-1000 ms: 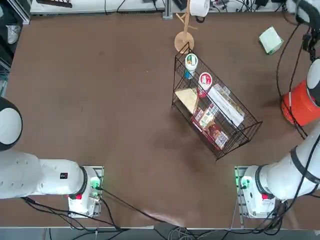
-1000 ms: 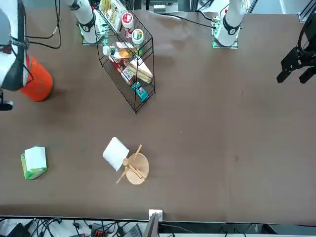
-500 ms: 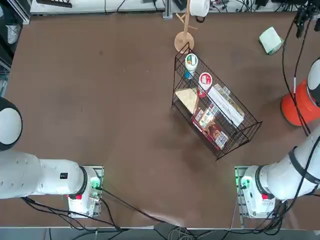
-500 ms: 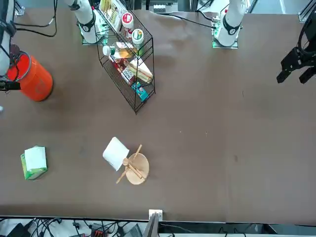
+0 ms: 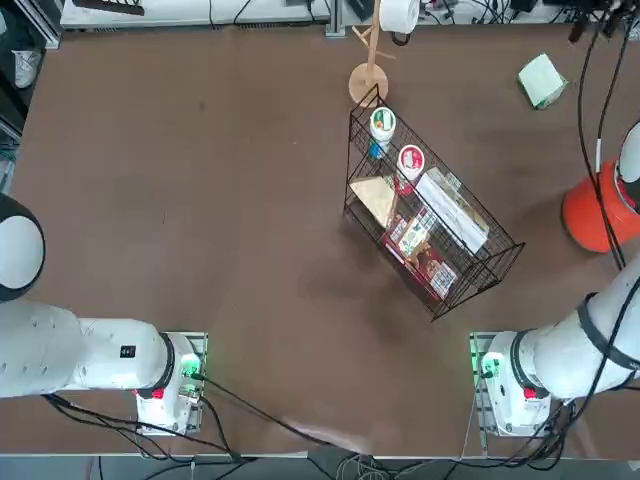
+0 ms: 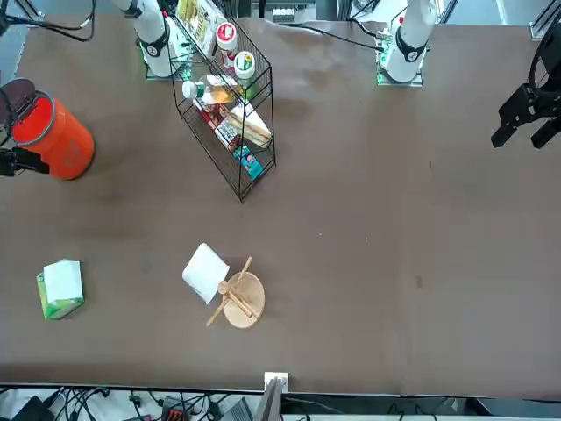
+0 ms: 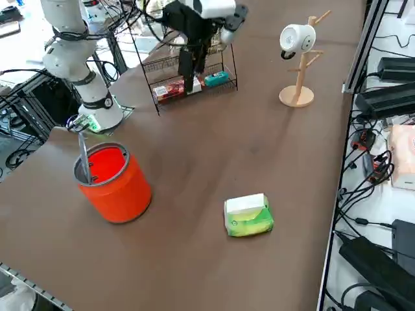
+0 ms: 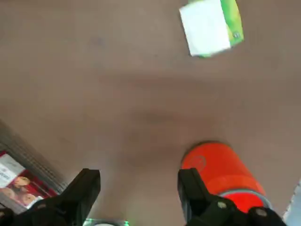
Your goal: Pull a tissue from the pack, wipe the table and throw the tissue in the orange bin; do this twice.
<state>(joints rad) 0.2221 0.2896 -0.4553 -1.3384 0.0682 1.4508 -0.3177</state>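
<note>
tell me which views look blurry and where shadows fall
Right wrist view: soft throughout, the pack smeared, the open right pincer dark in the foreground. Right side view: sharper, the bin and pack cast faint shadows on the table. Top and front views: even light, no glare.

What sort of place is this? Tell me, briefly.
Probably a robotics lab: two robot arms bolted at a brown table, loose cables and power bricks along its edge, and staged props like the wire basket.

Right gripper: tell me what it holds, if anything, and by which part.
Nothing. The right gripper is open and empty, raised over the table, with bare tabletop between its fingers. The pack lies apart from it, and the orange bin stands beside it, untouched.
</note>
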